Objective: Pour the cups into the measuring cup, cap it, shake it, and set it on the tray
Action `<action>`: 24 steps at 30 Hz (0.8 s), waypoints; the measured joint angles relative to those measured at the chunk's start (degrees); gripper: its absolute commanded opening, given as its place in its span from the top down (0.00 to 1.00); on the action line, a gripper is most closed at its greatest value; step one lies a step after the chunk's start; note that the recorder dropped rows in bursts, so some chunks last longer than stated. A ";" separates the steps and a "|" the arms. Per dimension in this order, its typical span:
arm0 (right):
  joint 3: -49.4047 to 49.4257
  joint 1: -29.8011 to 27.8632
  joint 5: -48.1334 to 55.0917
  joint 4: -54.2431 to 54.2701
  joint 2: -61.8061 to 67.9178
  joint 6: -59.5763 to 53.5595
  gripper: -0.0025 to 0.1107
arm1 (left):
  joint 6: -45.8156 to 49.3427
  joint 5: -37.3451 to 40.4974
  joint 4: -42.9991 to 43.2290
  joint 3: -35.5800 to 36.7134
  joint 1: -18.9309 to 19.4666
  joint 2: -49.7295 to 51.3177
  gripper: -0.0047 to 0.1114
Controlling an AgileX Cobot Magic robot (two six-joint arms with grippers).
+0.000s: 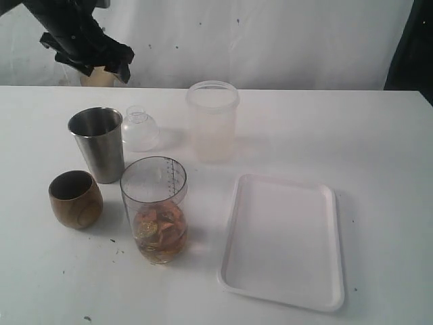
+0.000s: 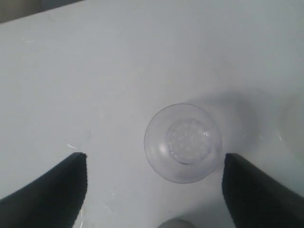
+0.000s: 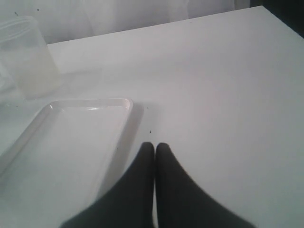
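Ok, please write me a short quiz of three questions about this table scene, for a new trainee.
1. True or false: the clear graduated plastic measuring cup is empty.
2. In the left wrist view, what is framed by the open left pincer? A) flat white rectangular plastic tray B) clear domed plastic cap C) small rounded brown wooden cup
3. Fill in: the right pincer is ____ (open or shut).
Key: 1 false; 2 B; 3 shut.
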 measured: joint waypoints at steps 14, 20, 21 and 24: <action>0.00 0.00 0.00 0.00 0.00 0.00 0.98 | -1.00 -3.10 3.53 -4.37 -3.66 9.90 0.33; 0.00 0.00 0.00 0.00 0.00 0.00 0.98 | -1.00 -3.37 3.42 -4.44 -4.11 11.33 0.33; 0.00 0.00 0.00 0.00 0.00 0.00 0.98 | -1.00 -3.21 3.42 -4.44 -4.14 11.73 0.33; 0.00 0.00 0.00 0.00 0.00 0.00 0.98 | -1.00 -2.85 3.42 -4.44 -4.14 12.52 0.35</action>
